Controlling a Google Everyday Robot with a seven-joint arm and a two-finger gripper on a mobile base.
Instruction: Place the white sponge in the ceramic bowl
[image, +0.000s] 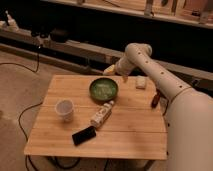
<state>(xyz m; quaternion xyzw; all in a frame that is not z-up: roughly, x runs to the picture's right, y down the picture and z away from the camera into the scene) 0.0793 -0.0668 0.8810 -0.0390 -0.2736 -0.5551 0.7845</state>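
Claw (111, 70) near ceramic bowl (92, 90)

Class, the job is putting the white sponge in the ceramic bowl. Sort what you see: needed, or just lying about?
Needed: white sponge; ceramic bowl; pincer, near the bowl's far rim.
Lying about: white cup; white bottle; flat black object, all on the wooden table.

One arm (165, 82), off-white, with smooth rounded tubular shells. Row of small dark dots along the upper link. Bulky white segment at lower right. Small red-and-dark piece at the desk's right edge. Yellowish tool (111, 70) at the tip, above the far edge of the desk (60, 140).
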